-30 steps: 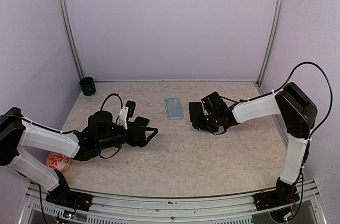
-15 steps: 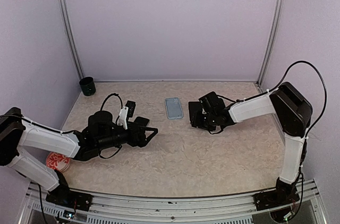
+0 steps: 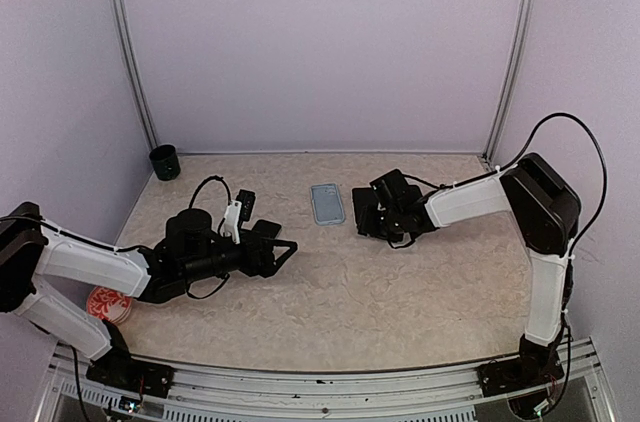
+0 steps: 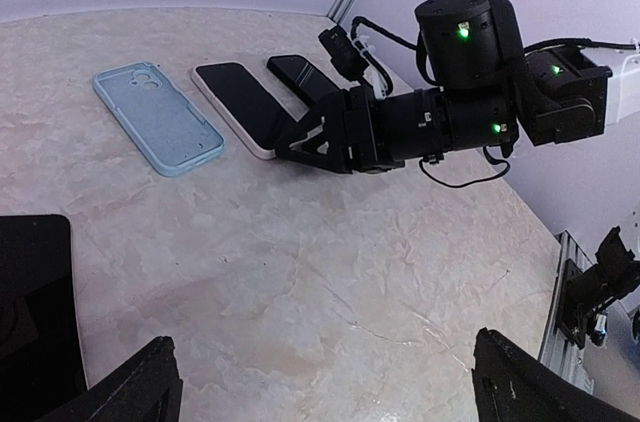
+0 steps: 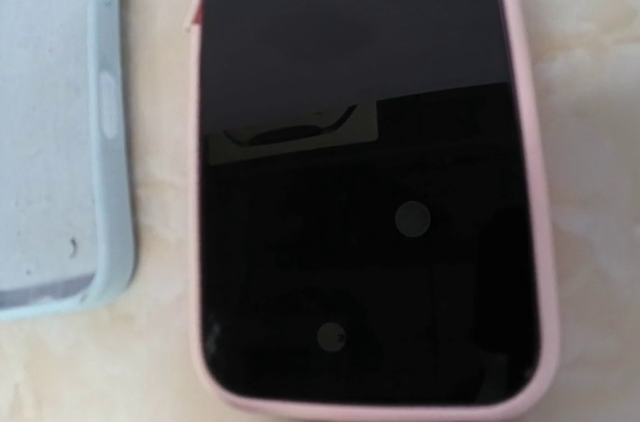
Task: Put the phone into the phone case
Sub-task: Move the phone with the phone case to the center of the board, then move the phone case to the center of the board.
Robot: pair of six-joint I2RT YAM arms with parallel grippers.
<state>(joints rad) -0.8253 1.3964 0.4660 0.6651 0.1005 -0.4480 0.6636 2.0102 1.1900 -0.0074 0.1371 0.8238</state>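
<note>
The phone (image 5: 365,192) lies flat on the marbled table (image 3: 400,292), dark screen up, with a pink rim running round its edge. It is not in the phone case (image 4: 158,117). The pale blue case lies just beside the phone on the side toward the left arm. The two are parallel, with a thin strip of table between them, and the case looks to be hollow side up, with its camera cut-out at the far end. The right gripper (image 4: 318,134) is down low at the phone's end nearest the right arm, and its black fingers reach the corner of the handset. From where I stand I cannot tell whether those fingers are spread or pressed together, and the right wrist camera shows only the screen and a sliver of the case. Just past the phone there is a dark glossy slab (image 4: 300,74). It could be a second handset or part of that gripper; I cannot say which. The left gripper (image 3: 287,253) hovers over bare table well short of the case, its fingers (image 4: 120,392) splayed wide with nothing between them. A small black cup (image 3: 165,162) stands in the far left corner, and a red-and-white round thing (image 3: 108,304) pokes out from under the left arm near the front edge.
</note>
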